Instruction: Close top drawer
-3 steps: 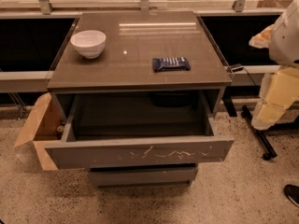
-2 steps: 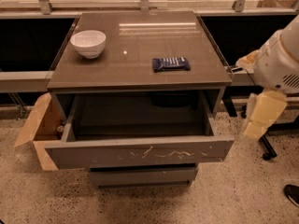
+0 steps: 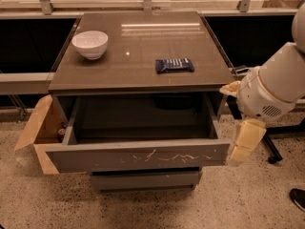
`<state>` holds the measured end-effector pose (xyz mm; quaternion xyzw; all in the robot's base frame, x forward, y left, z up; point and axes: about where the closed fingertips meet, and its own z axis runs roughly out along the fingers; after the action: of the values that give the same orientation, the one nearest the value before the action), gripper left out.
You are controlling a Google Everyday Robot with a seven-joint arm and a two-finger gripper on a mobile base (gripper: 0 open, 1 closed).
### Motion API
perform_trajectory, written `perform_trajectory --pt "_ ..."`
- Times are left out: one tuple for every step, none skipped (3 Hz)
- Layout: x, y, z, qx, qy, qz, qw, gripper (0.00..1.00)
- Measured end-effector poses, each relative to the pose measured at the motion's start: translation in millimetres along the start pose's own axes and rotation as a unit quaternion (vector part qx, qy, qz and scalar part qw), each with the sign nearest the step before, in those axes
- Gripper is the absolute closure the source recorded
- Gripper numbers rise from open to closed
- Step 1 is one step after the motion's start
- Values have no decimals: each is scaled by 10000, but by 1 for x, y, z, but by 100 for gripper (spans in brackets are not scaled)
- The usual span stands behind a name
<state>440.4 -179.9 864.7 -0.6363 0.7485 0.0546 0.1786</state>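
Observation:
The top drawer [image 3: 138, 157] of the grey cabinet is pulled far out toward me. Its flat front panel bears pale whitish scratches across the middle and its dark interior looks empty. My arm comes in from the right, with its white rounded joint beside the cabinet's right side. The gripper [image 3: 244, 144] hangs down as a cream-coloured part just right of the drawer's front right corner, close to it but apart.
A white bowl [image 3: 90, 44] and a dark blue snack packet [image 3: 174, 65] lie on the cabinet top [image 3: 138, 46]. A plain lower drawer front [image 3: 145, 179] sits below. An open cardboard box [image 3: 35, 130] stands left of the cabinet. A black stand base [image 3: 271, 151] is on the floor at right.
My arm has swung in from the far right and lowered. The gripper has come down next to the drawer's front right corner. The drawer has not moved.

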Motion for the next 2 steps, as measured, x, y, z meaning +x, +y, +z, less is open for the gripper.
perform_trajectory --pt "5 6 43 -228 160 -190 9994 23" --pt "13 12 86 -396 321 -358 9981 46"
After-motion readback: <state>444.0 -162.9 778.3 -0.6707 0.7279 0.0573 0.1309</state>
